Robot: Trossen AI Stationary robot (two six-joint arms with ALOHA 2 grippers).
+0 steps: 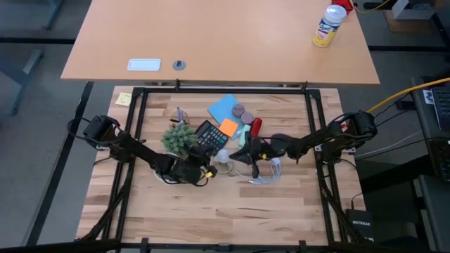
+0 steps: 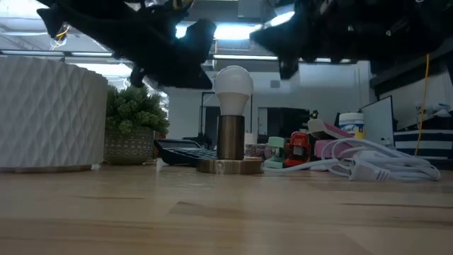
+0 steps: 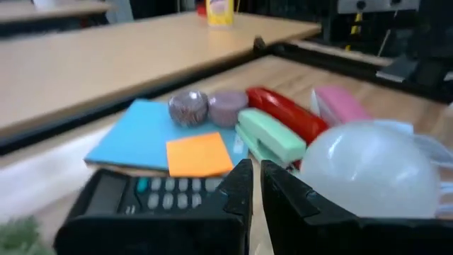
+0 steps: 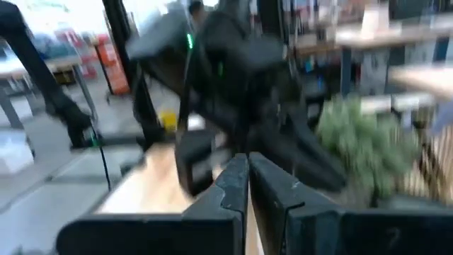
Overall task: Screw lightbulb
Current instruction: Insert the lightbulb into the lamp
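The white lightbulb (image 2: 233, 83) stands upright with its screw end in a brass socket on a round base (image 2: 229, 166), near the table's middle (image 1: 223, 156). It also shows in the left wrist view (image 3: 371, 170). My left gripper (image 1: 205, 169) hovers just left of the bulb, above the table, fingers shut and empty (image 3: 255, 191). My right gripper (image 1: 246, 150) hovers just right of the bulb, fingers shut and empty (image 4: 248, 185). In the low view both grippers hang near the bulb's top or above it, one on each side, apart from it.
A black calculator (image 1: 209, 133), a small green plant (image 1: 179, 138), a blue pad (image 1: 225, 107), an orange note (image 1: 228, 127) and a red stapler (image 1: 255, 126) lie just beyond the bulb. A coiled white cable (image 1: 266, 173) lies to its right. A white ribbed pot (image 2: 49, 113) stands at the near left.
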